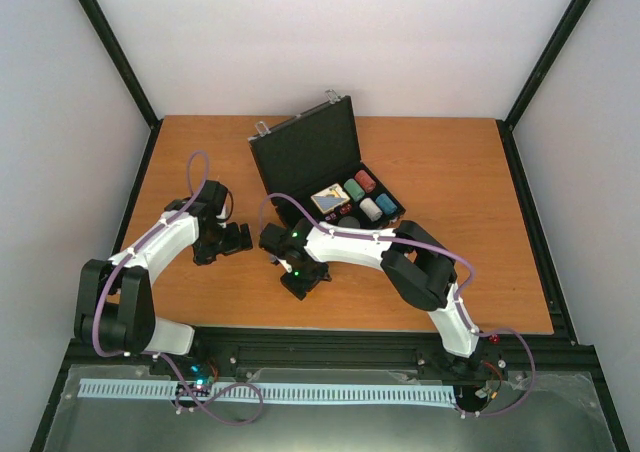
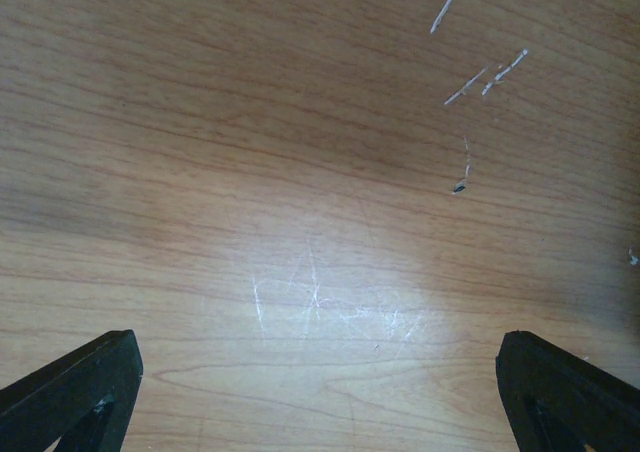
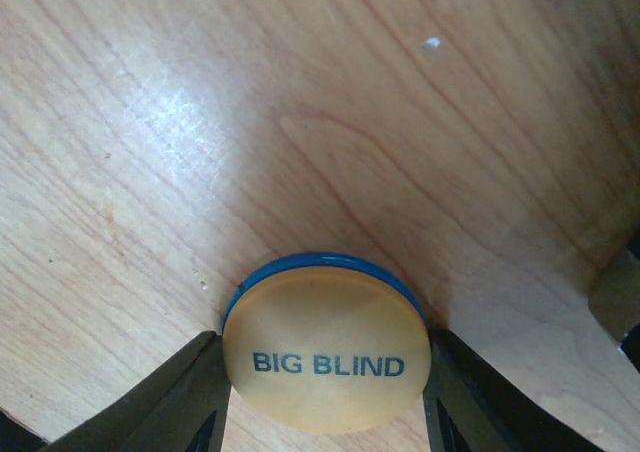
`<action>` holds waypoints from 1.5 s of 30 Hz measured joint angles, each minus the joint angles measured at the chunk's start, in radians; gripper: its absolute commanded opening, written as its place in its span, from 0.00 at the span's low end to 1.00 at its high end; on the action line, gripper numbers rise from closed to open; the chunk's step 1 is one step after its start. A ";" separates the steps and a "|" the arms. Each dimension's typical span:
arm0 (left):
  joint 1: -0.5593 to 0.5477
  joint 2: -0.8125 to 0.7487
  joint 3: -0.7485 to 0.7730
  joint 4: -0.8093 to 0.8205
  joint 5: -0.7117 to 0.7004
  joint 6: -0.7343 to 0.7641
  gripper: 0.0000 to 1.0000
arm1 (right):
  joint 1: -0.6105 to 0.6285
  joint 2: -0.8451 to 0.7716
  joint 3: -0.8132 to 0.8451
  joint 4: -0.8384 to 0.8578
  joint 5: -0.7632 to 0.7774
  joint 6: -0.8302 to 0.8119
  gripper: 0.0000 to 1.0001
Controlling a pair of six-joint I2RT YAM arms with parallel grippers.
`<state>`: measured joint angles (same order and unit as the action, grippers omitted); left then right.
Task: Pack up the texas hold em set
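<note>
My right gripper (image 3: 327, 377) had its fingers pressed against both edges of the BIG BLIND disc (image 3: 327, 337), down on the surface (image 3: 150, 122) just short of the open briefcase (image 1: 305, 157). My left gripper (image 2: 320, 392) hung spread wide over bare wood. The disc was thin, round, glossy tan plastic with a blue disc beneath it. I judged that its curved edge could squirt from the hard black fingers and skid across the scratched woodgrain.
</note>
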<state>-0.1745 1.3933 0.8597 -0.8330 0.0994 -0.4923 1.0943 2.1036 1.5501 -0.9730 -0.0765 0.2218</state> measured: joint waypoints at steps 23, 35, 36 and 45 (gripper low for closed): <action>0.000 -0.001 0.000 0.002 0.000 0.001 1.00 | -0.127 -0.081 0.171 -0.135 0.135 -0.037 0.50; 0.000 -0.001 0.000 0.002 0.003 0.001 1.00 | -0.393 -0.008 0.222 -0.096 0.179 -0.104 0.55; 0.000 -0.001 0.000 0.002 0.003 0.001 1.00 | -0.400 0.002 0.222 -0.092 0.180 -0.108 0.55; 0.000 0.016 0.000 0.007 0.010 0.001 1.00 | -0.423 0.039 0.198 -0.055 0.184 -0.129 0.58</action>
<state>-0.1745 1.4090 0.8593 -0.8257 0.1093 -0.4911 0.6712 2.1422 1.7481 -1.0279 0.1078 0.0933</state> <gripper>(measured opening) 0.997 0.575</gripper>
